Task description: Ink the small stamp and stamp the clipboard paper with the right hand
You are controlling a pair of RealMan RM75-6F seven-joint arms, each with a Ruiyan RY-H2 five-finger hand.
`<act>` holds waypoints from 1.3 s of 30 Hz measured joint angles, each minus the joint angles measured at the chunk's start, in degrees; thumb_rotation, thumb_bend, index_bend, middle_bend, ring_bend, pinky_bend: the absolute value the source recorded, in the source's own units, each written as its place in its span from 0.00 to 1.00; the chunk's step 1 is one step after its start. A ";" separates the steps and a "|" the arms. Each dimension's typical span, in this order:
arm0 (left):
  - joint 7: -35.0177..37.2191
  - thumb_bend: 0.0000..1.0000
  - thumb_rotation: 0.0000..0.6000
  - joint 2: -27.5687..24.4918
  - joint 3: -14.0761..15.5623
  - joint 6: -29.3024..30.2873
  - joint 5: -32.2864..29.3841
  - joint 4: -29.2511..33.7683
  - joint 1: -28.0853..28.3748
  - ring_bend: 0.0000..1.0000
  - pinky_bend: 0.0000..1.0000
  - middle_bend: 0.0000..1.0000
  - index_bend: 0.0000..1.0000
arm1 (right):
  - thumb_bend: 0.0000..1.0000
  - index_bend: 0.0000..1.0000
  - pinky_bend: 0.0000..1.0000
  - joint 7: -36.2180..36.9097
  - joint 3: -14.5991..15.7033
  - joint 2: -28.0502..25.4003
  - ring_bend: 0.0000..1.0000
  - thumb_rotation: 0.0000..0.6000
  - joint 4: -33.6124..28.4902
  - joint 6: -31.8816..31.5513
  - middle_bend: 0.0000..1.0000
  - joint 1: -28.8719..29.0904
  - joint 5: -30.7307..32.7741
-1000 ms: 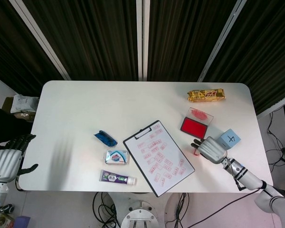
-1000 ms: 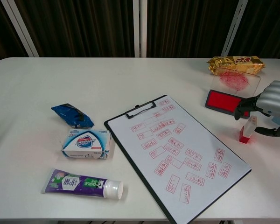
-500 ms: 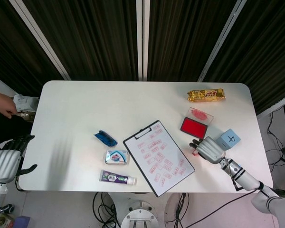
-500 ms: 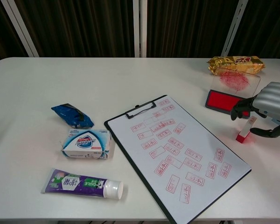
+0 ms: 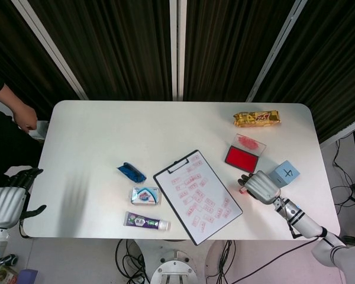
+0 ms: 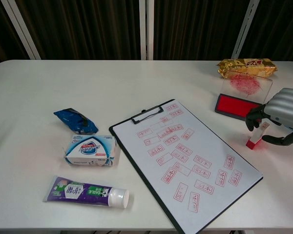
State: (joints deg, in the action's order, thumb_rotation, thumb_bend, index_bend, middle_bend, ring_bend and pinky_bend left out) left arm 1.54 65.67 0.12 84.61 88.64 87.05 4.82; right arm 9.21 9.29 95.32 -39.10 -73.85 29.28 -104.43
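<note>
Frankly, my worry is the small stamp [image 6: 256, 137] tipping or slipping — it stands tilted on the desk [image 6: 136, 83] between the red ink pad [image 6: 236, 105] and the clipboard paper [image 6: 185, 156], and a loose pinch could drop it before inking. My right hand [image 6: 279, 115] curls around its top, fingers [image 6: 254, 118] closed in on it, though I cannot tell how firm the hold is. My left hand [image 5: 7, 201] hangs off the desk edge, fingers apart — holding nothing.

The right hand [image 6: 282, 108] hides only the top of the small stamp [image 6: 254, 139]; clipboard [image 6: 185, 161] print is illegible.
</note>
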 measured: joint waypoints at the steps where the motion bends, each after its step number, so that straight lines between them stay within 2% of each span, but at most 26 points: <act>1: 0.01 0.00 1.00 0.00 0.00 0.00 0.00 0.00 0.00 0.16 0.25 0.16 0.17 | 0.27 0.48 0.89 -0.03 0.04 0.04 0.65 1.00 0.01 0.02 0.47 0.02 0.02; 13: 0.29 0.00 1.00 0.04 0.03 0.17 0.11 -0.18 -0.06 0.16 0.25 0.17 0.17 | 0.27 0.53 0.89 -0.36 0.21 0.53 0.65 1.00 0.33 -0.33 0.51 0.04 0.35; 25: 0.40 0.00 1.00 -0.07 0.07 0.00 0.32 -0.06 0.14 0.16 0.25 0.16 0.17 | 0.34 0.67 0.89 0.29 -0.26 0.66 0.67 1.00 0.52 -2.48 0.61 0.14 0.54; 31: 0.72 0.00 1.00 -0.06 0.06 -0.03 0.37 -0.24 0.19 0.16 0.25 0.16 0.17 | 0.35 0.71 0.90 1.05 -2.79 -0.36 0.69 1.00 -1.23 -2.30 0.65 1.16 2.74; 35: 0.98 0.00 1.00 -0.13 0.01 0.23 0.42 -0.29 0.15 0.16 0.25 0.17 0.17 | 0.35 0.74 0.90 -0.08 -5.89 -1.24 0.70 1.00 -4.06 1.52 0.67 2.56 6.48; 39: 1.44 0.00 1.00 -0.19 0.02 0.68 0.50 -0.46 -0.08 0.16 0.25 0.17 0.17 | 0.35 0.75 0.90 -5.36 -9.44 -1.90 0.70 1.00 -8.17 7.35 0.67 3.89 11.82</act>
State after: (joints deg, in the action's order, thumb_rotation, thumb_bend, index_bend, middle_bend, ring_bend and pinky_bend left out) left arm 2.98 65.48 0.13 85.29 89.14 86.59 4.74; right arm 3.85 -0.15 93.42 -47.27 -66.50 33.17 -92.61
